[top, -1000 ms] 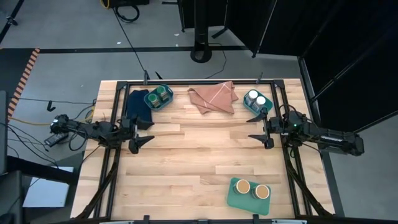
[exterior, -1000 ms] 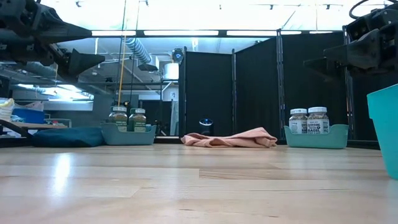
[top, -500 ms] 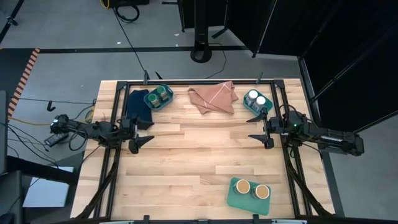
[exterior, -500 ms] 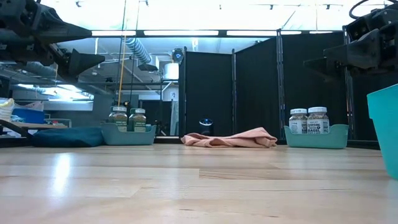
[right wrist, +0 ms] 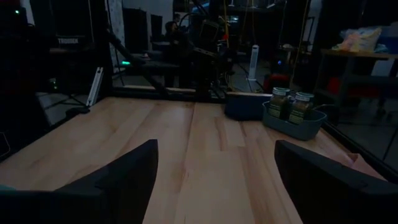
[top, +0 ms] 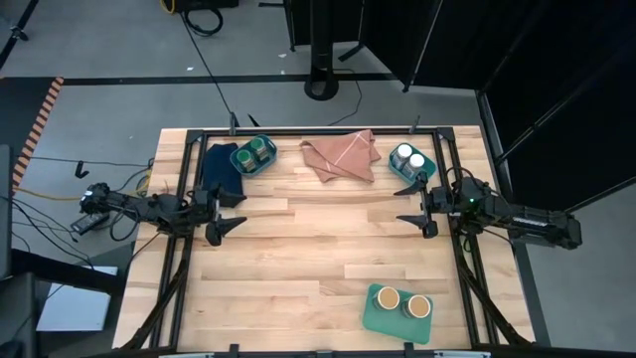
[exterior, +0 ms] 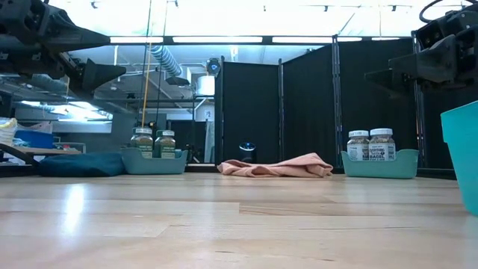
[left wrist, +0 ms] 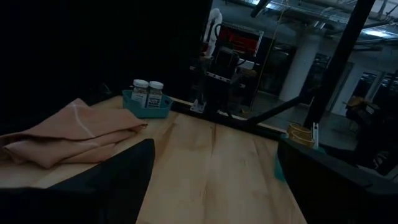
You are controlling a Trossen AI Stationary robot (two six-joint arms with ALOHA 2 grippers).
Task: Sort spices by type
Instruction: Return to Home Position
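Fingers (left wrist: 112, 180) of the left gripper (top: 238, 212): spread wide, nothing between them. It hangs clear above the surface (top: 308, 249) at the left edge, pointing in toward the middle.

Fingers (right wrist: 124, 177) of the right gripper (top: 402, 205): likewise parted and empty. It is raised at the right edge, facing the other arm, the two well apart across bare wood.

Jars, all upright, in pairs:
- two green-lidded jars (top: 255, 153) side by side inside the far-left teal bin (exterior: 153, 166)
- two white-lidded jars (top: 410, 158) side by side inside the far-right teal bin (exterior: 377, 168), just beyond the right arm's fingers
- two tan-topped jars (top: 402, 301) side by side on the green tray (top: 397, 328), near right corner, well apart from both arms

Other items: a pink cloth (top: 341, 157) lies crumpled at the far edge between the two bins. A dark blue cloth (top: 219, 169) lies bunched against the left side of the far-left teal bin, touching it as far as can be told
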